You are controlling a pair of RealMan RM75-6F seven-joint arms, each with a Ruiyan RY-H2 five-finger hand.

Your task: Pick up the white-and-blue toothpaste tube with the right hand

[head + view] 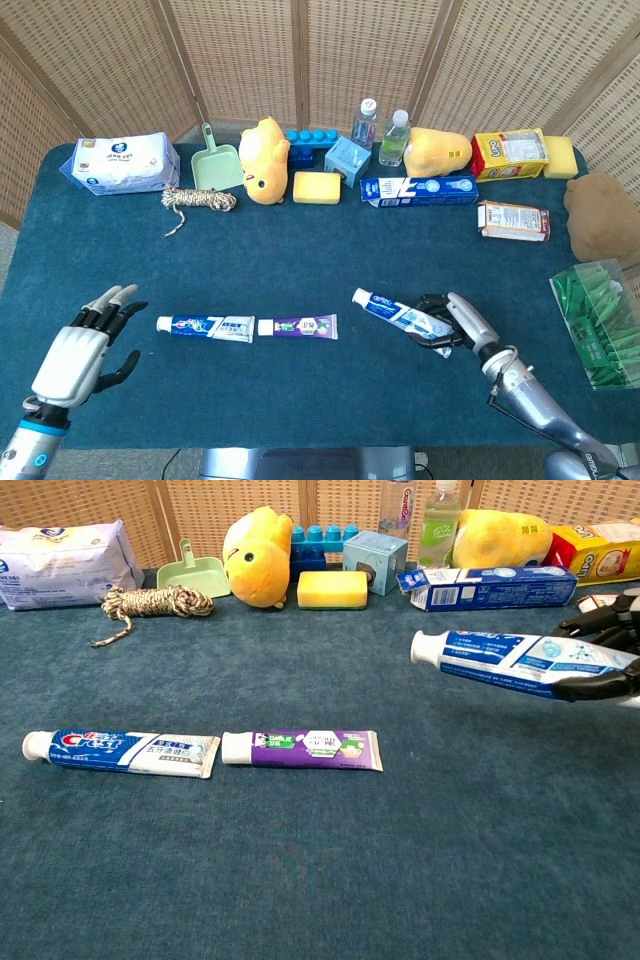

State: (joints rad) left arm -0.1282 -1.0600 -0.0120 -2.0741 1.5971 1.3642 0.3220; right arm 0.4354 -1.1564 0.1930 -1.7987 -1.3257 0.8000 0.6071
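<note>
My right hand [458, 322] [608, 650] holds the white-and-blue toothpaste tube [400, 314] [520, 663] by its tail end. The tube hangs above the blue cloth, its white cap pointing left and a little up. In the chest view only the fingertips show at the right edge, wrapped over and under the tube. My left hand [85, 346] hovers at the table's front left with its fingers spread, holding nothing; the chest view does not show it.
A blue Crest tube [206, 327] [120, 750] and a purple tube [298, 326] [302, 749] lie end to end at centre left. Toys, bottles, a sponge [316, 187], a toothpaste box [418, 189] and a wipes pack [122, 163] line the back. A green-filled clear box [600, 322] stands right.
</note>
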